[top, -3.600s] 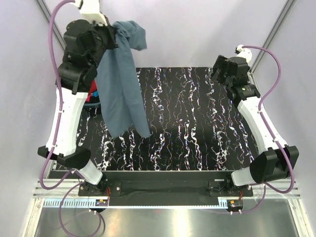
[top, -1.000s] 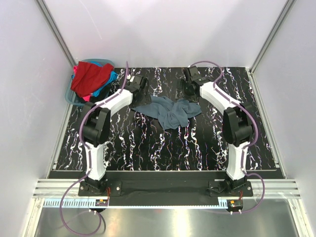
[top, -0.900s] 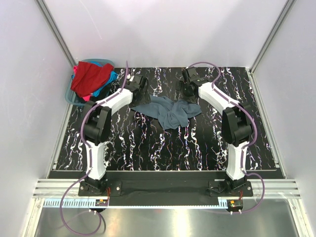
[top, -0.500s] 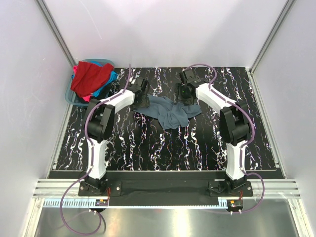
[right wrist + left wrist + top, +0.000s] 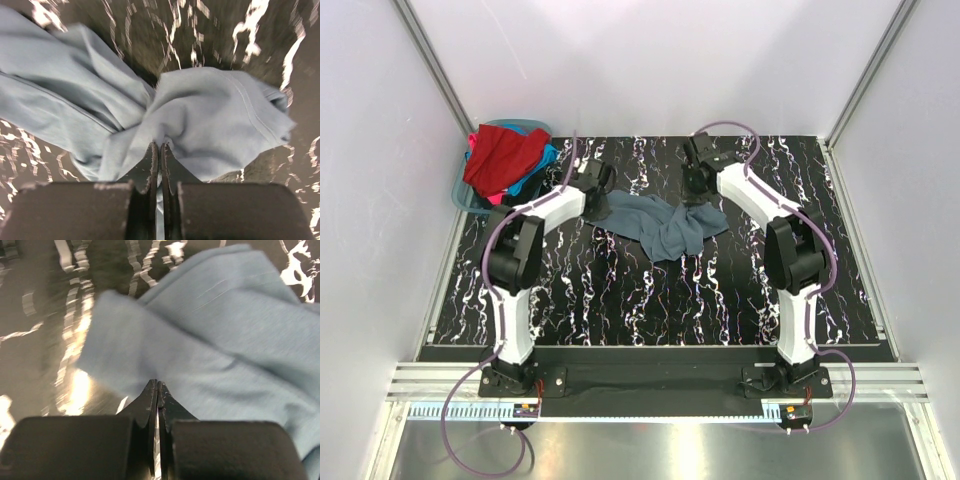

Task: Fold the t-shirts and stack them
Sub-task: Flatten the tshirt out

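Black surface [image 5: 650, 300] with white marbling, enclosed by pale walls, seen from above. The slate grey-blue t-shirt [image 5: 660, 222] lies crumpled in the far half of the surface, between the two arms. The left claw [image 5: 156, 384] is pressed closed on the shirt's left edge. The left wrist view shows its fingers meeting in a thin seam at the cloth, and how much fabric is pinched is hard to make out. The right claw [image 5: 159, 146] is likewise closed, gripping a bunched fold near the shirt's far right corner, with wrinkles radiating from its tips. Both wrist views are blurred at the margins, and each cuts off most of the garment. At the far left corner a teal basket [image 5: 459, 192], partly hidden by its contents, holds a red t-shirt [image 5: 502, 155] over a bright blue t-shirt [image 5: 544, 158].
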`<action>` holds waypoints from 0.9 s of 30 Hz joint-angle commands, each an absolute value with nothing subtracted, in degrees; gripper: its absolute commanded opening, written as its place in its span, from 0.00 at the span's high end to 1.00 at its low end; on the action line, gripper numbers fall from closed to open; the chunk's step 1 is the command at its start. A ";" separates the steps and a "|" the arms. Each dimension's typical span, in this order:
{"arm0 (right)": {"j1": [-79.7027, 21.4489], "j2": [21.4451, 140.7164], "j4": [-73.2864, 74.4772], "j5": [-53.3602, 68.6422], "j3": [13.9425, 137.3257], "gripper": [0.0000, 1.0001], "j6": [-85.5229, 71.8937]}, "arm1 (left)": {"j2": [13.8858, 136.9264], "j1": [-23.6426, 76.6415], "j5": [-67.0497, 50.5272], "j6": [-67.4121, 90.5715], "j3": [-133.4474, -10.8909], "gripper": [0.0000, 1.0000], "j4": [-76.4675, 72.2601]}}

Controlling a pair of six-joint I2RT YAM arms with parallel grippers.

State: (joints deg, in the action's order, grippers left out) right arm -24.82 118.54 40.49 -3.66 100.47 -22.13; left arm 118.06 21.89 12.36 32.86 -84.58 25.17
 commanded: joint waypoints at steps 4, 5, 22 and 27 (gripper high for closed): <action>-25.31 109.00 41.13 -9.14 108.72 1.00 -18.64 | 102.86 20.21 17.14 29.45 -81.39 1.00 22.41; -25.31 108.11 41.22 -10.01 109.07 1.00 -18.63 | 101.44 20.13 17.57 29.10 -80.26 1.00 22.50; -25.31 100.20 40.35 -12.48 83.68 1.00 -22.58 | 111.87 20.13 9.40 22.50 -90.86 0.17 27.16; -25.31 98.88 39.55 -13.53 79.99 0.93 -24.78 | 118.72 20.04 13.88 21.27 -94.74 0.21 28.56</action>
State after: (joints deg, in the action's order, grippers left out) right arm -24.82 101.25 41.71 -11.53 80.47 -22.31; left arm 117.21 20.08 11.16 23.27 -90.39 28.01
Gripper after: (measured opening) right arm 0.048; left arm 0.804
